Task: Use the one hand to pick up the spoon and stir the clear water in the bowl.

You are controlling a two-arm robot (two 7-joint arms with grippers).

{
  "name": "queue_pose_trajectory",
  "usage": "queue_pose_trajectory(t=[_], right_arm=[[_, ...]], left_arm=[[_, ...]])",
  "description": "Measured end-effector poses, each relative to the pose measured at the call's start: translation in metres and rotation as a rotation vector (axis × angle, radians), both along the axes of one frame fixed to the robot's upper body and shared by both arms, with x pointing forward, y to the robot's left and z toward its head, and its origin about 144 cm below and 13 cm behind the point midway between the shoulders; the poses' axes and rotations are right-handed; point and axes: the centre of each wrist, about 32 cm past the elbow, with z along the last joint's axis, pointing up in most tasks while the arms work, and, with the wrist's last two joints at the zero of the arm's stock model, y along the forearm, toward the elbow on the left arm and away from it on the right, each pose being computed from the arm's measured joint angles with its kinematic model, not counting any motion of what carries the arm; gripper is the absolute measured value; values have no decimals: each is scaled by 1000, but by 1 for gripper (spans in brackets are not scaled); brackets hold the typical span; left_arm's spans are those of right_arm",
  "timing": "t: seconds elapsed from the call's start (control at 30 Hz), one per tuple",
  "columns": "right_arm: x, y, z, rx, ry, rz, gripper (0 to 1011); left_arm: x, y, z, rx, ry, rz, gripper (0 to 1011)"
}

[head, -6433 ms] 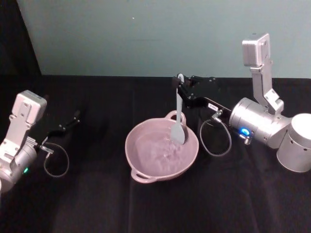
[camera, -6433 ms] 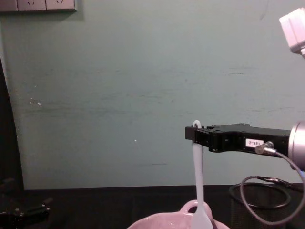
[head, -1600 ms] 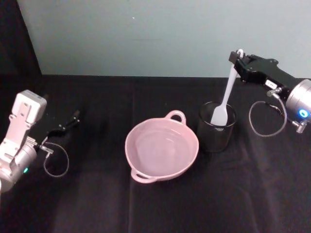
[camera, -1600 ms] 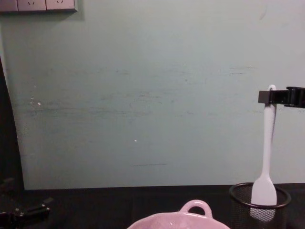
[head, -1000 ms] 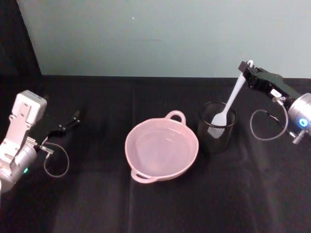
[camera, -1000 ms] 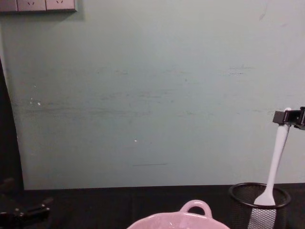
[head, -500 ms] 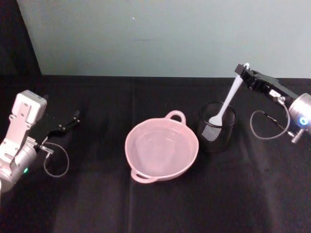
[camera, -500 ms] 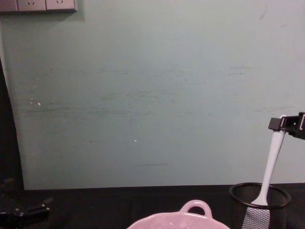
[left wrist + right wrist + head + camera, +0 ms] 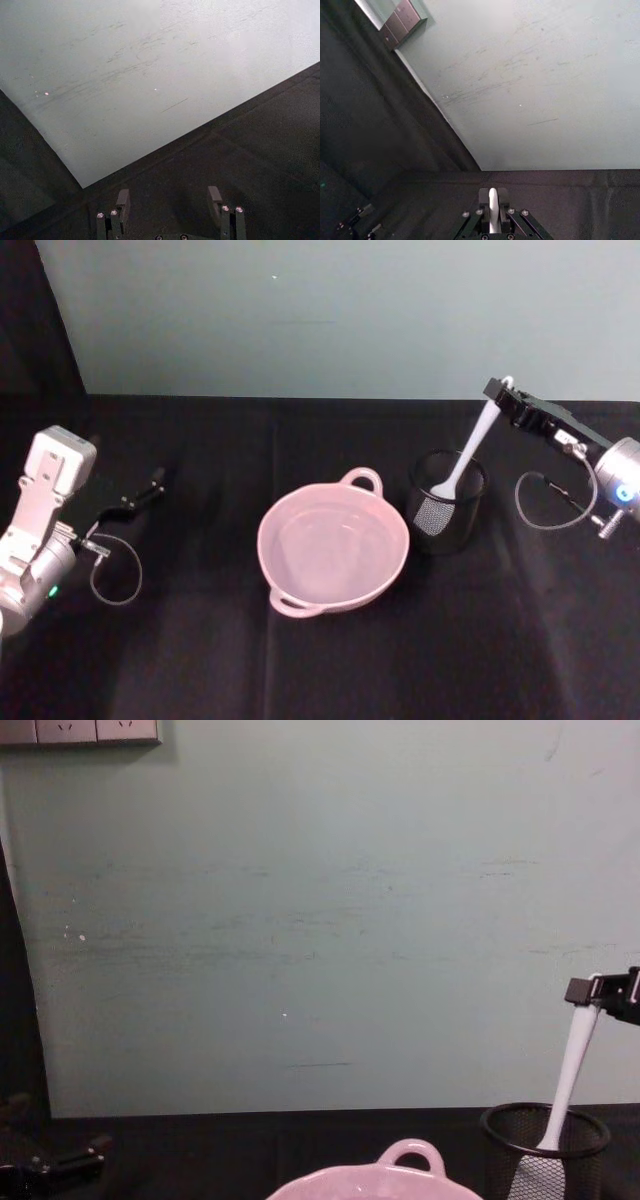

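Head view, right gripper (image 9: 499,390): clamped on the top of the spoon (image 9: 470,452), out over the right of the table.
Head view, spoon: leans, its head down inside the mesh cup (image 9: 445,502), which stands just right of the bowl (image 9: 333,548).
Head view, bowl: pink, open, water inside, nothing in it.
Head view, left gripper (image 9: 150,483): parked low at the far left, well apart from the bowl.
Left wrist view, left gripper (image 9: 167,200): fingers spread, nothing between them.
Right wrist view, right gripper (image 9: 491,204): pads pinch the white handle end; neither bowl nor cup is in sight here.
Chest view, spoon (image 9: 567,1076): side-on, it gives the tilt and how deep the head sits in the cup (image 9: 545,1152); the head view gives the layout instead.
Handling, spoon: likely light, stiff plastic, probably slick when wet; the handle end looks the right place to hold.
Handling, bowl: glossy, and may well slide or slop if knocked.
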Motion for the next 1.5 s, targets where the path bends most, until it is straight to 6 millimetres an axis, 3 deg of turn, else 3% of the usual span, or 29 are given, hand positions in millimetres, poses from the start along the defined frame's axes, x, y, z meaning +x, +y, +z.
queue_pose_trajectory(t=[0.6, 0.73, 1.0, 1.5], right_arm=[[1, -5, -13, 41, 39, -6, 111], [1, -7, -15, 48, 45, -12, 172], [-1, -11, -14, 40, 50, -30, 443], [-26, -19, -13, -16, 71, -90, 911]], left_arm=[[0, 0, 0, 0, 0, 0, 1011], [0, 0, 0, 0, 0, 0, 1011], [0, 0, 0, 0, 0, 0, 1011], [0, 0, 0, 0, 0, 0, 1011]])
